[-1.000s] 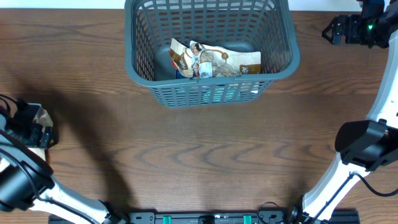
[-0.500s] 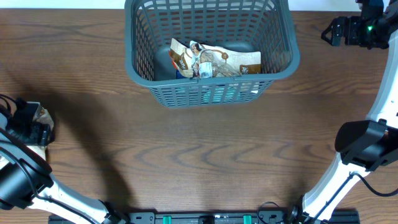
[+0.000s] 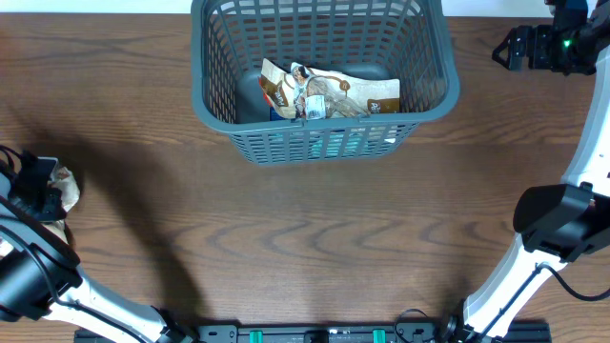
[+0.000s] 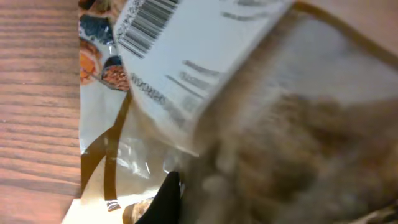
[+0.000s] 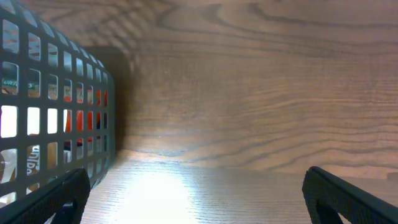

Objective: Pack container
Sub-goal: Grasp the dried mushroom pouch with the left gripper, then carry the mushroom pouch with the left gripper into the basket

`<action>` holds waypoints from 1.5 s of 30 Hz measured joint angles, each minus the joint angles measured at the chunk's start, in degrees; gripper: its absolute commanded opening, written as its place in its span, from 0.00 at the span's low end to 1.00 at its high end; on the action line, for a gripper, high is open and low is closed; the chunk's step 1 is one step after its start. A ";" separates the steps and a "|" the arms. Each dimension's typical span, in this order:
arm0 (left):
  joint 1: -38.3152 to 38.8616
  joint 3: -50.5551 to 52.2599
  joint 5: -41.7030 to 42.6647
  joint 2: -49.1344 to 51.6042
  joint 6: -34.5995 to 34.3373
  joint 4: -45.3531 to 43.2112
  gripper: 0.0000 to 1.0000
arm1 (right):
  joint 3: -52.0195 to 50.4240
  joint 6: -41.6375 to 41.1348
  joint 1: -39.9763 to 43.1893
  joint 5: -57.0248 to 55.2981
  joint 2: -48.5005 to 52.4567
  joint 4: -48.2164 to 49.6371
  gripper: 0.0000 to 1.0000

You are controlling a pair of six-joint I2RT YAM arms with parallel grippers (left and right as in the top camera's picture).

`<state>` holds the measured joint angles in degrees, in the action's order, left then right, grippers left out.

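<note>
At the table's (image 3: 286,238) left edge, the left gripper (image 3: 50,189) has just clamped onto a food packet (image 4: 186,93) (jaws wide a second ago), so lifting it toward the container (image 3: 324,120), far-centre with packets (image 3: 329,92) inside, looks next. The right gripper (image 5: 194,180) waits spread wide, empty.

You have a wide bare band of surface (image 3: 305,238) across the middle of the overhead frame. At top centre the container (image 3: 202,95) blocks the way: its lattice walls bar sideways entry, its top is open. Packets (image 3: 329,93) cover the right of its floor; the left corner is free. At the left edge the left tool (image 3: 48,191) grips a snack bag (image 3: 67,179).
</note>
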<state>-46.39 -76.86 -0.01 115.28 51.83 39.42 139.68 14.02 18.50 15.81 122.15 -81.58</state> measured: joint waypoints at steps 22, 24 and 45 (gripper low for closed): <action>8.48 -0.90 -0.83 -1.09 -13.97 2.84 0.06 | 0.00 0.00 0.00 0.00 0.00 0.00 0.99; 9.97 -0.96 -0.74 -2.80 -16.11 2.91 0.06 | 0.00 0.00 0.00 0.00 0.00 0.00 0.99; 30.25 -22.93 5.64 -30.27 -27.71 12.48 0.06 | 0.00 0.15 0.00 -0.02 0.00 -0.02 0.99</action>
<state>-16.14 -99.79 5.63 85.01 24.12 51.90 139.68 14.17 18.50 15.79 122.15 -81.60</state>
